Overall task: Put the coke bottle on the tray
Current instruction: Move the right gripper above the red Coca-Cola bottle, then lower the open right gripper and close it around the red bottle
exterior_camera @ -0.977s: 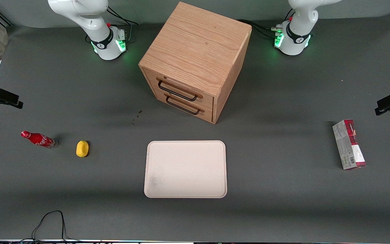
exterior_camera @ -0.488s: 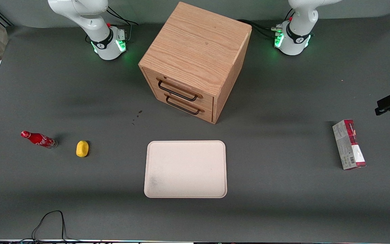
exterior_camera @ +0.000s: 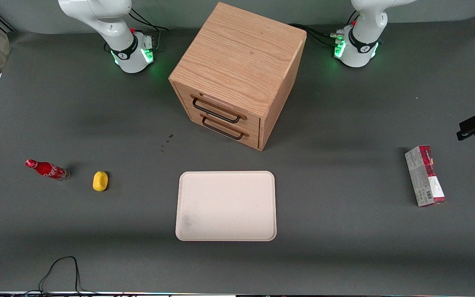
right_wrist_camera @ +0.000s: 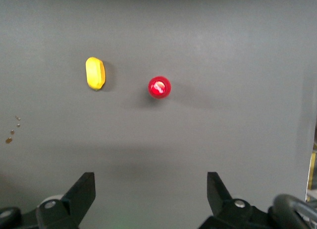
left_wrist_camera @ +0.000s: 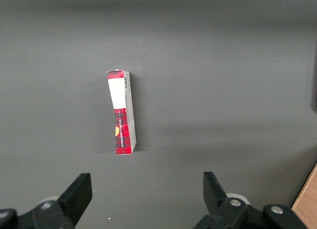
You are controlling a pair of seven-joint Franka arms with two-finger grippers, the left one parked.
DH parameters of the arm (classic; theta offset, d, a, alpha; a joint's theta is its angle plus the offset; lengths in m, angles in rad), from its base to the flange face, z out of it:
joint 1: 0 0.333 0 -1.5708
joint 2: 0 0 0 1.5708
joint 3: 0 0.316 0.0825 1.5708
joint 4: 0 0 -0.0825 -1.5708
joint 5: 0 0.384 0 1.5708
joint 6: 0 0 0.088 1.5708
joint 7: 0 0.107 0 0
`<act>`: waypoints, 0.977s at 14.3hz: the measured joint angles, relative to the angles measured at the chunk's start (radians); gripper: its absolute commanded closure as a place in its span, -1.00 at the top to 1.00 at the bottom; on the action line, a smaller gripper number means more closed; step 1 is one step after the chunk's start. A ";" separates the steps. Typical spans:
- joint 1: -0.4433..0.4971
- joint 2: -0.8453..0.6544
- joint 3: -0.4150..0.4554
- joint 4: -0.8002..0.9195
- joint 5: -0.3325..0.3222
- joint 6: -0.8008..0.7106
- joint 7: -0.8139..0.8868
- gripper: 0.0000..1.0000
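The coke bottle (exterior_camera: 48, 169) is small and red. It stands on the grey table toward the working arm's end, next to a yellow lump (exterior_camera: 100, 181). The right wrist view looks straight down on its round red cap (right_wrist_camera: 159, 87). My gripper (right_wrist_camera: 151, 188) hangs high above the table, a little way off from the bottle. It is open and its two dark fingers (right_wrist_camera: 85, 188) hold nothing. In the front view the gripper is almost wholly out of frame. The cream tray (exterior_camera: 226, 205) lies flat at the table's middle, nearer the front camera than the cabinet.
A wooden two-drawer cabinet (exterior_camera: 237, 74) stands mid-table with its drawers shut. A red and grey carton (exterior_camera: 424, 175) lies toward the parked arm's end. The yellow lump (right_wrist_camera: 95, 73) sits between bottle and tray. A black cable (exterior_camera: 62, 268) loops at the table's front edge.
My gripper, seen a second ago at the edge of the front view, has moved out of that frame toward the working arm's end. The bottle, lump and tray have not moved.
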 measured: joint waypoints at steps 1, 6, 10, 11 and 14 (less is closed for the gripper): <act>0.008 0.015 0.002 -0.004 0.000 0.021 0.000 1.00; 0.031 0.126 0.009 0.020 0.001 0.059 0.000 1.00; 0.031 0.182 0.008 0.058 0.010 0.057 -0.021 1.00; 0.031 0.200 0.008 0.060 0.025 0.059 -0.023 1.00; 0.030 0.267 0.007 0.058 0.068 0.114 -0.032 1.00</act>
